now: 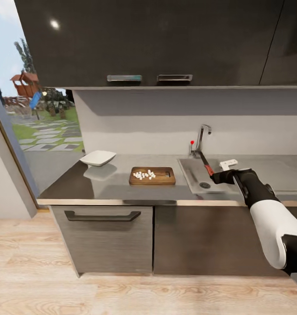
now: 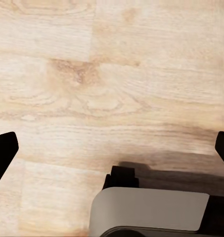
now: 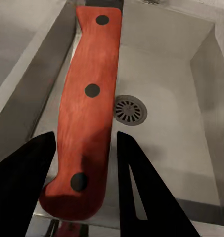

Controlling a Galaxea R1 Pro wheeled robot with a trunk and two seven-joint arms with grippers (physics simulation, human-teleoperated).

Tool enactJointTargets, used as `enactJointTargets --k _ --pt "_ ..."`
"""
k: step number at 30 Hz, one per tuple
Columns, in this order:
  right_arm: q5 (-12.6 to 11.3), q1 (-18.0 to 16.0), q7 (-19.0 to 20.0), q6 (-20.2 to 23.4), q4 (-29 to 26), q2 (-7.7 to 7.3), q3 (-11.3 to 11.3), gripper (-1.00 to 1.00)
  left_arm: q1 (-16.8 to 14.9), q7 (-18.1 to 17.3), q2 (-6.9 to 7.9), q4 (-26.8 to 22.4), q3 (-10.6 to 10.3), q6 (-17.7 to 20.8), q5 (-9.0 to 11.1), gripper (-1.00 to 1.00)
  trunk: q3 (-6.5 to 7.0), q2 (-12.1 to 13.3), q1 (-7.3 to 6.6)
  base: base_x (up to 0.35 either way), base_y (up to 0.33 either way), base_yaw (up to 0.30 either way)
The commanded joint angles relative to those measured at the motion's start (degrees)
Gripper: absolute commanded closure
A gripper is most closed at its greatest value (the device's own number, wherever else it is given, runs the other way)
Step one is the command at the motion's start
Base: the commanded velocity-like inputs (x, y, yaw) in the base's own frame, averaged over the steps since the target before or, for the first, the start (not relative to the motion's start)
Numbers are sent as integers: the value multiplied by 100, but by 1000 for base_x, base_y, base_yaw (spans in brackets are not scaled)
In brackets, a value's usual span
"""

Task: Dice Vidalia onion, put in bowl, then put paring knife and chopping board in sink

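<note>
Because the onion is already diced, the head view shows its white cubes (image 1: 144, 175) lying on the chopping board (image 1: 152, 176) on the desk (image 1: 100, 186), near the bowl (image 1: 98, 158). The right gripper (image 1: 214, 176) holds the paring knife (image 1: 206, 164) over the sink (image 1: 196, 179), probably to drop it there. In the left wrist view, fingers (image 2: 3, 153) spread wide above the floor (image 2: 112, 74). In the right wrist view, fingers (image 3: 141, 187) clasp the red handle above the drain (image 3: 131, 109).

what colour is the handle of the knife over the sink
Red with three dark rivets, on the slim paring knife; clearest in the right wrist view.
</note>
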Motion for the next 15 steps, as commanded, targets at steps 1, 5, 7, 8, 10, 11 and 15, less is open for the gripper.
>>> enactJointTargets --k 1,5,7,8,10,11,15 --pt "60 -2 52 -16 -42 36 4 100 -11 -8 -1 25 -4 -49 42 -100 -6 -3 0 0 0 0" --pt "62 -2 49 -138 -89 168 37 100 -11 -12 -1 25 -4 -34 42 -100 -6 -3 0 0 0 0" --pt "75 -2 35 -200 -76 233 27 100 -11 -13 -1 25 -4 -30 42 -100 -6 -3 0 0 0 0" --pt "85 -2 18 -231 -64 265 22 100 -11 -13 -3 25 -4 -29 42 -100 -6 -3 0 0 0 0" --pt "90 -2 5 -293 -53 330 19 100 -11 -13 -2 25 -4 -28 42 -100 -6 -3 0 0 0 0" --pt "92 -2 0 -324 -49 363 18 100 -11 -13 -1 25 -4 -28 42 -100 -6 -3 0 0 0 0" --pt "91 -2 6 -449 -32 493 7 100 -11 -13 -3 25 -4 -28 42 -100 -6 -3 0 0 0 0"
